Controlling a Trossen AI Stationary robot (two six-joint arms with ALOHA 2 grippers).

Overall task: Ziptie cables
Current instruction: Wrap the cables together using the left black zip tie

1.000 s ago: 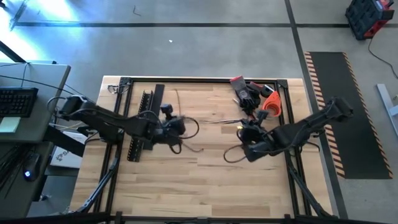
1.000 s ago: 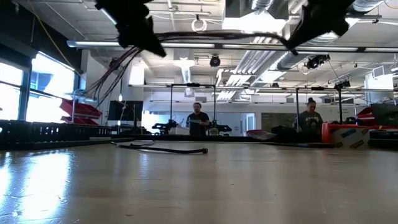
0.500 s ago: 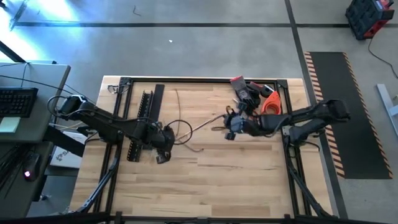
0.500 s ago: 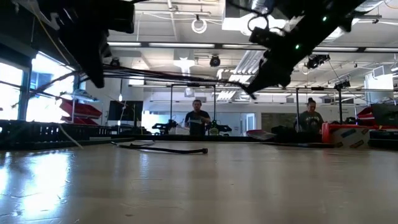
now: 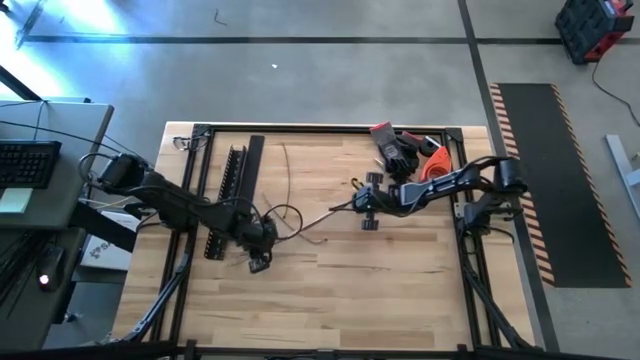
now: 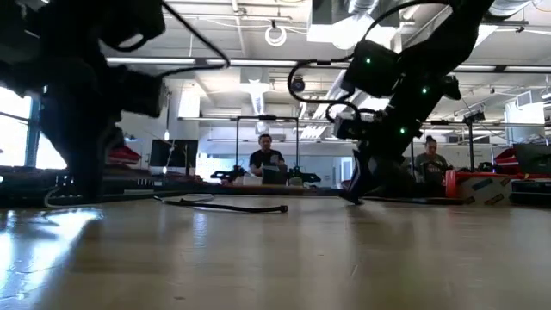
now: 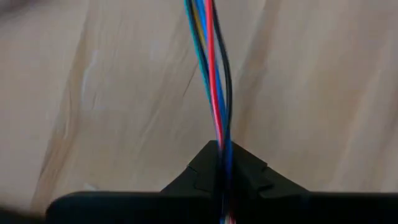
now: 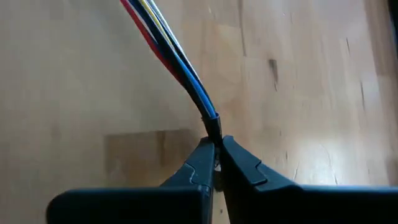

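Both end effectors, left (image 5: 258, 243) and right (image 5: 366, 205), are clamped on the cables (image 5: 318, 218) strung between them low over the bench (image 5: 380, 290); bundle gathered, no ziptie on yet.

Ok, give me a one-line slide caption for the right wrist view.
Right gripper pinches the end of the cables just above the wooden table, coloured wires fanning away from its fingertips.

Grey concrete floor (image 5: 330, 80), hazard-striped black mat (image 5: 560, 180), desk with keyboard (image 5: 25, 163), bright ceiling lights (image 6: 340, 33).
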